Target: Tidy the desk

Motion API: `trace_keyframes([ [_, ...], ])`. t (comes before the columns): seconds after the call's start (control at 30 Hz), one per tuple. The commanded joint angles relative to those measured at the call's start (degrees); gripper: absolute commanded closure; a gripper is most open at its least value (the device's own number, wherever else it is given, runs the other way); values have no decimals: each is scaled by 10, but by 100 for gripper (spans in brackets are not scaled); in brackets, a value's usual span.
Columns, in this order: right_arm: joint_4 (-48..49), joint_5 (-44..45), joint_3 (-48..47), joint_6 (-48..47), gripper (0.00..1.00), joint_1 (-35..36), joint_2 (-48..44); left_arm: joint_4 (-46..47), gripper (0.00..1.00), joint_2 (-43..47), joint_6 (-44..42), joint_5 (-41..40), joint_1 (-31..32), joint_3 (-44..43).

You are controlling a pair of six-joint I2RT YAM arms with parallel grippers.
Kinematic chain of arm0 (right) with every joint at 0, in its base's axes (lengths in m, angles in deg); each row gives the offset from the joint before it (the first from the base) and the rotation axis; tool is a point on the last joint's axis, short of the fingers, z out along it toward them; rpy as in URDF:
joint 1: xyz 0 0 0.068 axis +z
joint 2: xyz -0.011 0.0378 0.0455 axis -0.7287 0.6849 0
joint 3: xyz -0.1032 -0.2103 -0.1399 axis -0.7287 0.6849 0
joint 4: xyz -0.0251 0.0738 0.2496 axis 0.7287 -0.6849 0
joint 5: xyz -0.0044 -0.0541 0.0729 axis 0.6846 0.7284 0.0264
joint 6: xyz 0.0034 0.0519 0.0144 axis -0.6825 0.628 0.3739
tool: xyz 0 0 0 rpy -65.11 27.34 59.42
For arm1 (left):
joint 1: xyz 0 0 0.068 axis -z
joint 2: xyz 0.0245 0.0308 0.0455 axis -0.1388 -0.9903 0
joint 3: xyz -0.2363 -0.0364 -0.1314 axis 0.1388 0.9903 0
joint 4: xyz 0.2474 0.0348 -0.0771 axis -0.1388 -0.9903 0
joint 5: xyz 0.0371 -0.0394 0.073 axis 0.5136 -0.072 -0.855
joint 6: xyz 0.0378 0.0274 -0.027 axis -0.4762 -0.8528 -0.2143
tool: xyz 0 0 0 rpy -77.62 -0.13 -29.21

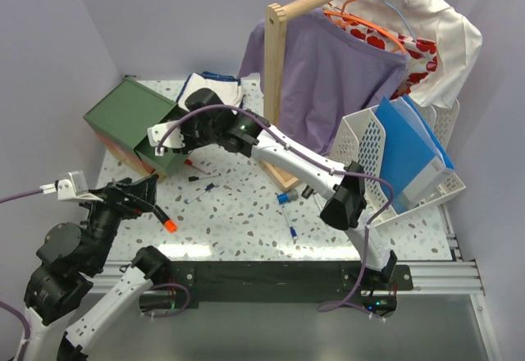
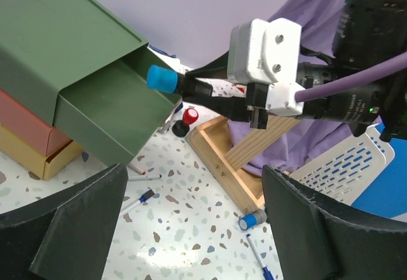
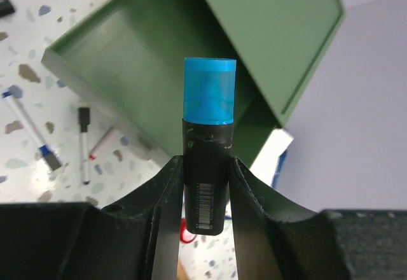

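our right gripper (image 3: 205, 162) is closed narrow on a black cylindrical marker with a blue cap (image 3: 206, 143), the cap sticking out past the fingertips. beyond it gapes an open green metal drawer (image 3: 133, 63). in the left wrist view the cap sits right at the drawer's rim, but we cannot tell if they touch. the drawer juts from a green-topped box (image 1: 123, 115) at the far left of the desk (image 1: 246, 213), a white speckled terrazzo top running to a black near rail. just right, a wooden rack foot (image 2: 222, 159) leaves a narrow lane. our left gripper (image 2: 194, 172) hangs near the left edge, jaws wide, holding nothing. thin pens (image 2: 137, 202) lie loose on the open middle.
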Motion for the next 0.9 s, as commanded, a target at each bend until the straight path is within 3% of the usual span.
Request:
trace_keyframes([
  [0.0,66,39,-33,-61,93,19,8,-9,8,7,11,-14,2,-8],
  [0.1,90,50,-36,-78,79,24,23,-10,8,11,12,-16,2,-7],
  [0.13,102,53,-36,-81,65,25,26,-11,8,11,12,-16,2,-8],
  [0.2,109,56,-37,-83,54,26,33,-16,8,12,13,-18,2,-9],
  [0.23,118,57,-35,-79,40,26,36,-18,8,13,14,-18,2,-11],
  [0.27,118,57,-31,-78,35,26,37,-20,8,14,16,-19,2,-12],
  [0.5,115,63,-25,-39,25,26,15,-29,8,20,22,-20,1,-19],
  [0.73,12,13,-88,111,10,26,-38,-40,7,-16,42,-10,2,-11],
  [0.8,-23,3,-73,157,2,24,-76,-54,7,-39,54,1,1,-9],
  [0.87,-41,-20,-16,181,1,22,-126,-61,7,-63,57,20,1,-4],
])
